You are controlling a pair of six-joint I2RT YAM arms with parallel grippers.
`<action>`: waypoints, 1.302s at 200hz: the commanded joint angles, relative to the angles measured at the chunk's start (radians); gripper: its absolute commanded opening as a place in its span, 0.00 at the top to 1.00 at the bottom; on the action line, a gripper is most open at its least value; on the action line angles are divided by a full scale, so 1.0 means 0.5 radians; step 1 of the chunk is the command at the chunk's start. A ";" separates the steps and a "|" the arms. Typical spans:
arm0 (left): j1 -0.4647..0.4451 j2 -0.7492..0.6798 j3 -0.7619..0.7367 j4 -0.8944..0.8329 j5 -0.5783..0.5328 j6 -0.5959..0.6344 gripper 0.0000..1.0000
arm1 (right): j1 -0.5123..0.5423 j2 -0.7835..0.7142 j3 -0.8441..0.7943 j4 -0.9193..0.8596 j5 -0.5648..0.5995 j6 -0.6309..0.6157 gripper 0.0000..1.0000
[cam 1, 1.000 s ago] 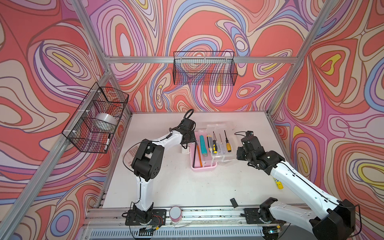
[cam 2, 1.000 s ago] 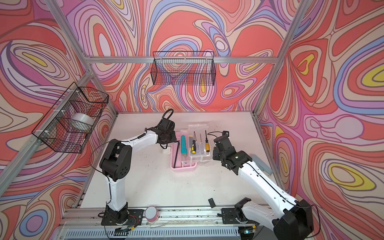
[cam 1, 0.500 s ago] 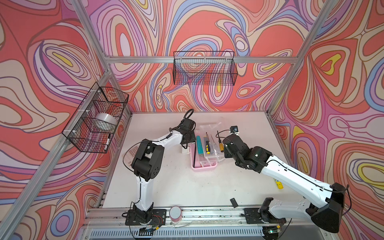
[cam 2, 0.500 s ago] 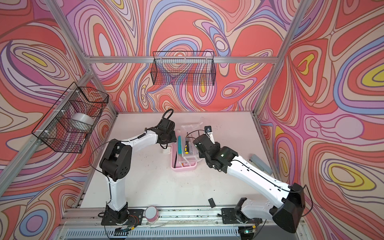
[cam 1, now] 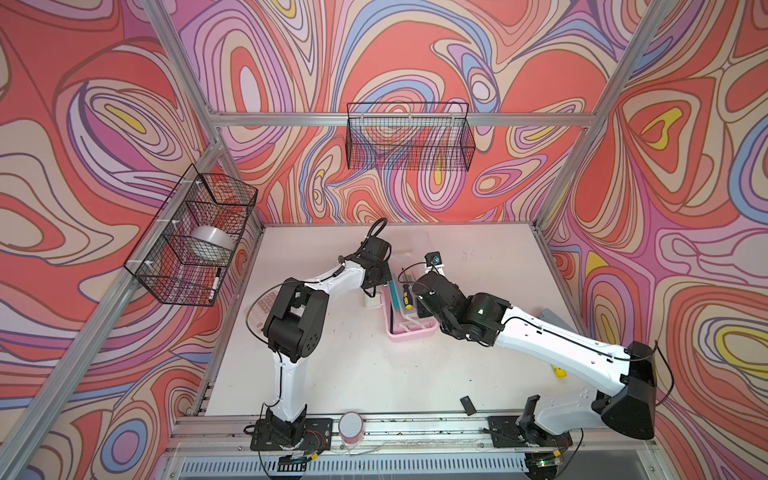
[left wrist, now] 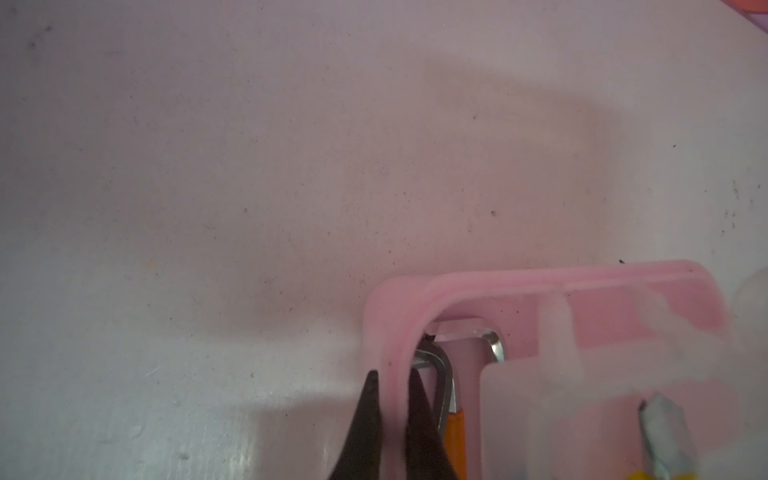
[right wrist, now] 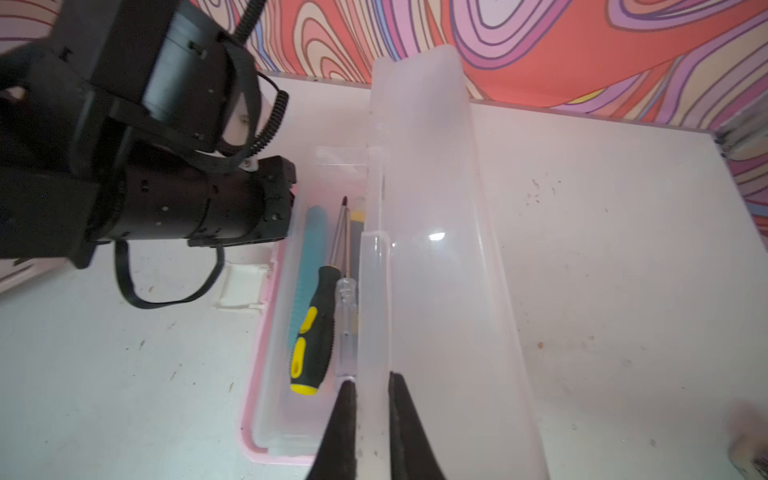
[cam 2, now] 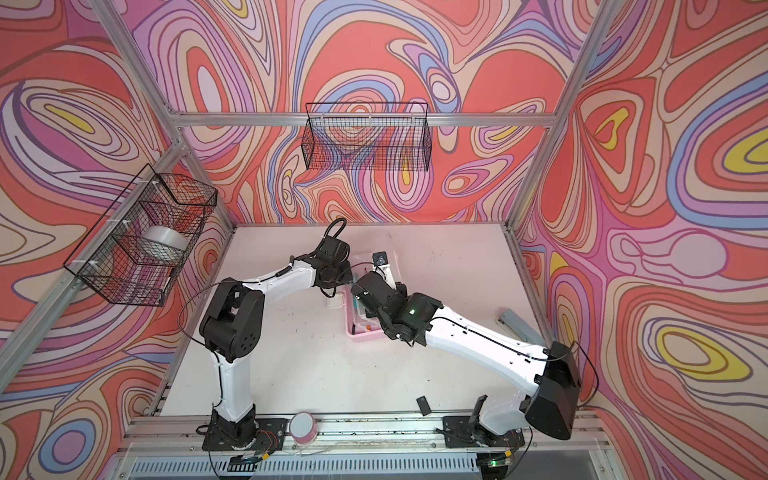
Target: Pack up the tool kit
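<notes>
Glossy clear lid [right wrist: 436, 291] — pink plastic box [left wrist: 540, 277]

Both top views are brightly and evenly lit from above, and only faint, soft-edged shadows are cast on the table [cam 1: 374, 374] beneath the arms. Sharpness is held across these views. In the left wrist view a broad, dim shadow is thrown over the table ahead of the left gripper [left wrist: 392, 374], while a pale sheen is seen on the surface beside it. Its dark fingers are out of focus, the pink box [left wrist: 399, 324] is rendered soft, and the clear lid [left wrist: 582, 365] just beside it is smeared by blur. In the right wrist view a small glare spot is caught on the lid ahead of the right gripper [right wrist: 371, 378], whose fingers are blurred
</notes>
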 commanded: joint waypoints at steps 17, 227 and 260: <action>-0.082 -0.047 0.037 0.121 0.255 0.013 0.92 | 0.055 0.054 0.073 0.347 -0.581 0.074 0.75; 0.150 -0.578 -0.299 0.062 0.159 0.275 0.48 | -0.239 -0.142 -0.121 0.179 -0.564 0.079 0.59; 0.170 -0.799 -0.720 0.426 0.473 0.249 0.49 | -0.349 -0.136 -0.261 0.243 -0.688 0.108 0.70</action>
